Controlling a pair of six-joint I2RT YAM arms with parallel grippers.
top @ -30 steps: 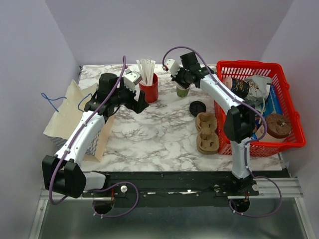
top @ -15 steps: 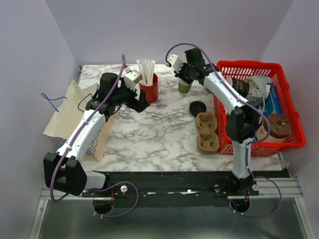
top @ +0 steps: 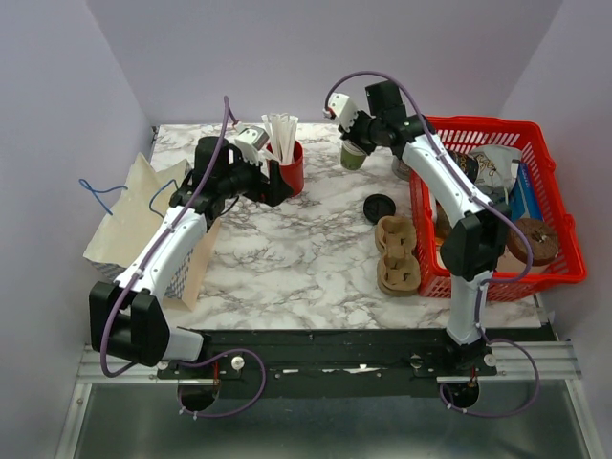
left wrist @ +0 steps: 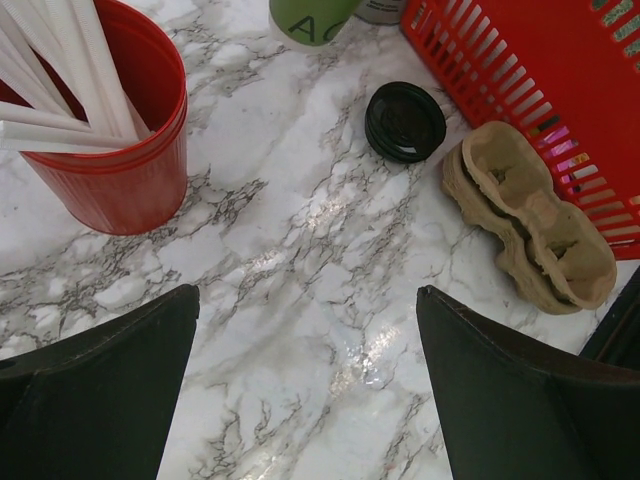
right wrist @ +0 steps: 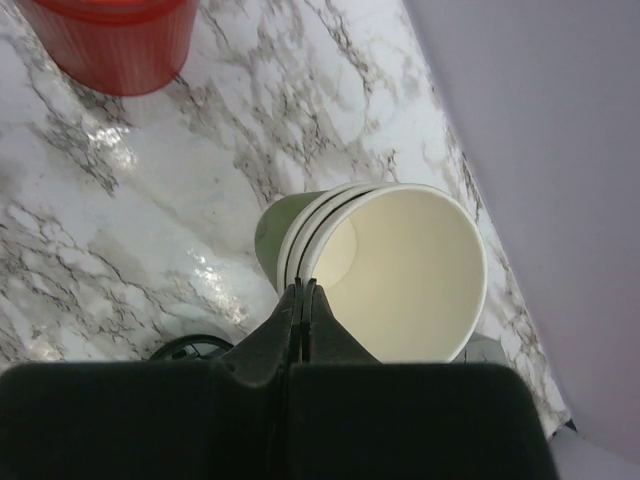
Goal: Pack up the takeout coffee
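The paper cup [top: 352,159], cream inside with a green body, hangs tilted at the back of the table; in the right wrist view [right wrist: 400,270] it shows several nested rims. My right gripper [top: 357,143] [right wrist: 301,290] is shut on its near rim. The black lid [top: 380,207] lies flat on the marble, apart from the cup; it also shows in the left wrist view [left wrist: 405,122]. My left gripper [top: 276,182] [left wrist: 308,300] is open and empty above bare marble, just in front of the red cup. The green cup's base shows at the top of the left wrist view [left wrist: 312,18].
The red cup of white straws [top: 287,168] [left wrist: 120,150] stands back centre. The brown pulp tray [top: 397,254] [left wrist: 530,230] lies beside the red basket [top: 478,124], which holds several items. A paper bag [top: 124,215] lies at the left edge.
My right gripper has lifted the cup mostly straight up, away from the lid. My left gripper has shifted back toward the red cup, still open.
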